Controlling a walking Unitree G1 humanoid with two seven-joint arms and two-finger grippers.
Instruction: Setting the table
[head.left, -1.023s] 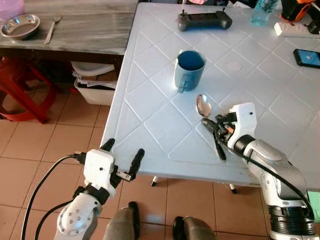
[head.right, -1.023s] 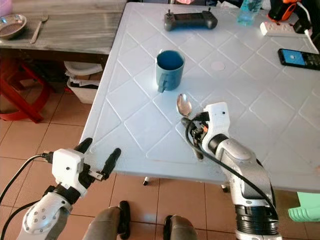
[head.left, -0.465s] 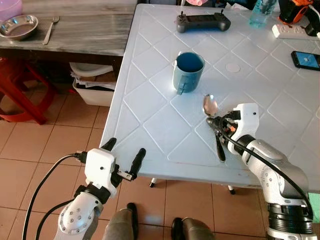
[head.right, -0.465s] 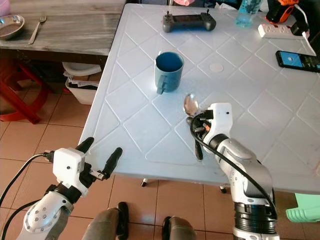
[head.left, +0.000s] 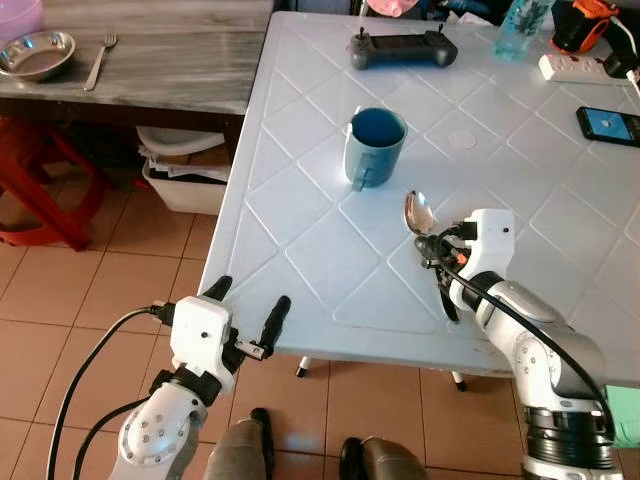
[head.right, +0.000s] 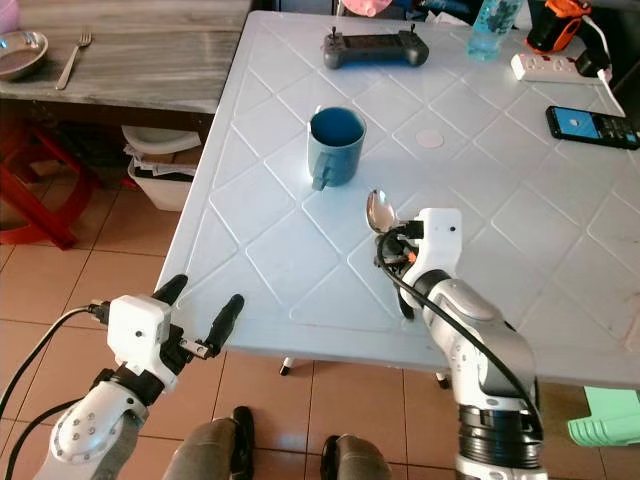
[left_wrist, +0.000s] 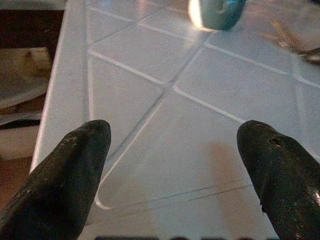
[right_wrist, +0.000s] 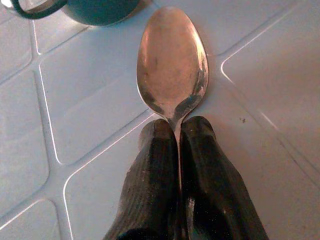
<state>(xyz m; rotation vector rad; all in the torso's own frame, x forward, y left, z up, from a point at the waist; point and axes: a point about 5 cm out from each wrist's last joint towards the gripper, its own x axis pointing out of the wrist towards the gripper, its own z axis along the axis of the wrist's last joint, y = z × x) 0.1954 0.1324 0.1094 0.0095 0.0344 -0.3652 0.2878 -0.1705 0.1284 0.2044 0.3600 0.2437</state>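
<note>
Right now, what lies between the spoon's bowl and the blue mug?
Nothing: in the left eye view, bare white table separates the spoon, pinched by its neck in the right hand, from the blue mug. The right wrist view agrees.

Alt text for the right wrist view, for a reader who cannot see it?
The right gripper has its two black fingers shut on the neck of a shiny metal spoon, bowl pointing away over the white diamond-patterned table. A dark teal mug stands just beyond the bowl.
</note>
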